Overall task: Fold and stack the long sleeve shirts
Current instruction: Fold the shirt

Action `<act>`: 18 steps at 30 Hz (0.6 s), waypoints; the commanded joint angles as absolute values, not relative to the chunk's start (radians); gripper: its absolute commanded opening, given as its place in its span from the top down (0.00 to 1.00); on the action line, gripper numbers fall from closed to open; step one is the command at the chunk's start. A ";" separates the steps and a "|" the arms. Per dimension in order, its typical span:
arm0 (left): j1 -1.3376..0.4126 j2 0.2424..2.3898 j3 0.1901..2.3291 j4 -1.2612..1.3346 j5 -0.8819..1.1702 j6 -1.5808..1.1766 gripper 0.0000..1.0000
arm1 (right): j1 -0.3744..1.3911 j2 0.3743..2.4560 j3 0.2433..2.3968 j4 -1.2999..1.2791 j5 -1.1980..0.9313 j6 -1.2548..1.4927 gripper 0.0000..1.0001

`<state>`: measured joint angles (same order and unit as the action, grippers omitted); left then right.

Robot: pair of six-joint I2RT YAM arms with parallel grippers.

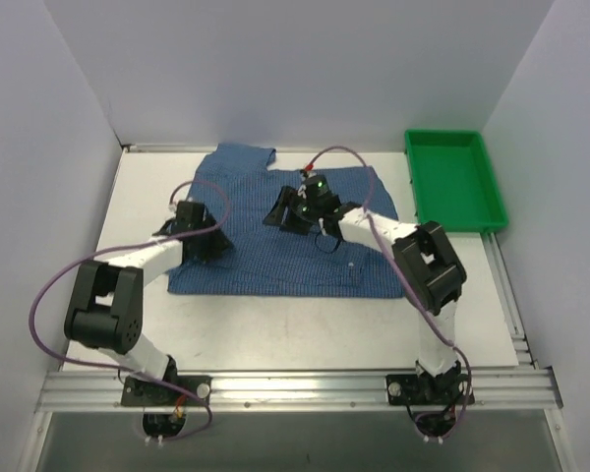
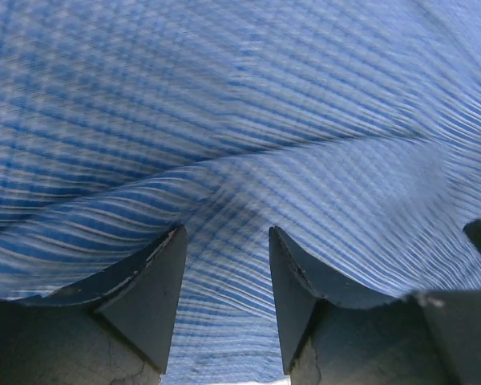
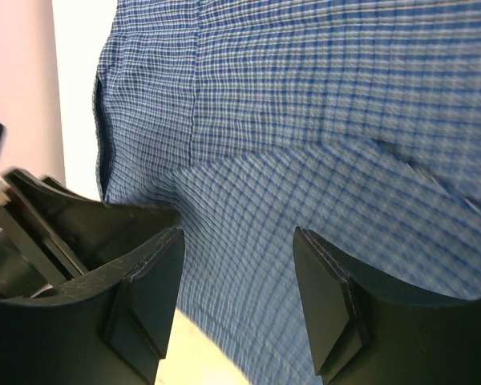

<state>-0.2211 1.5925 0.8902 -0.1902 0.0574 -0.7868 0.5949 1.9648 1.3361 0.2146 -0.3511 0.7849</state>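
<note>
Left tool (image 2: 226, 241) at the 9 o'clock edge and right tool (image 3: 239, 237) near centre both stand half-open, nothing clamped, over the blue checked shirt (image 1: 275, 258) spread on the surface (image 1: 305, 329), so a shallow pinch risks catching one layer and skewing the fold.

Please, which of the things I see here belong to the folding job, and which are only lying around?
Belong to the job:
- blue checked shirt, spread on the table
- left hand and right hand, both close over the cloth

Just lying about:
- green tray, at the far right beside the shirt
- white table, only the work surface
</note>
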 commanded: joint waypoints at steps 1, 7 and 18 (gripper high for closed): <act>-0.184 1.608 0.801 0.035 0.038 -0.870 0.46 | 0.609 2.049 1.417 0.408 -0.425 0.834 0.43; -0.149 1.624 0.645 0.152 0.031 -0.939 0.46 | 0.612 2.206 1.463 0.518 -0.433 0.867 0.43; -0.097 1.543 0.560 0.107 0.006 -0.988 0.46 | 0.489 2.146 1.220 0.635 -0.399 0.870 0.43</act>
<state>-0.1200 1.5581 0.5972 0.2314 0.0830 -0.9958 0.5411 2.2086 1.2968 0.6350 -0.4377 0.8898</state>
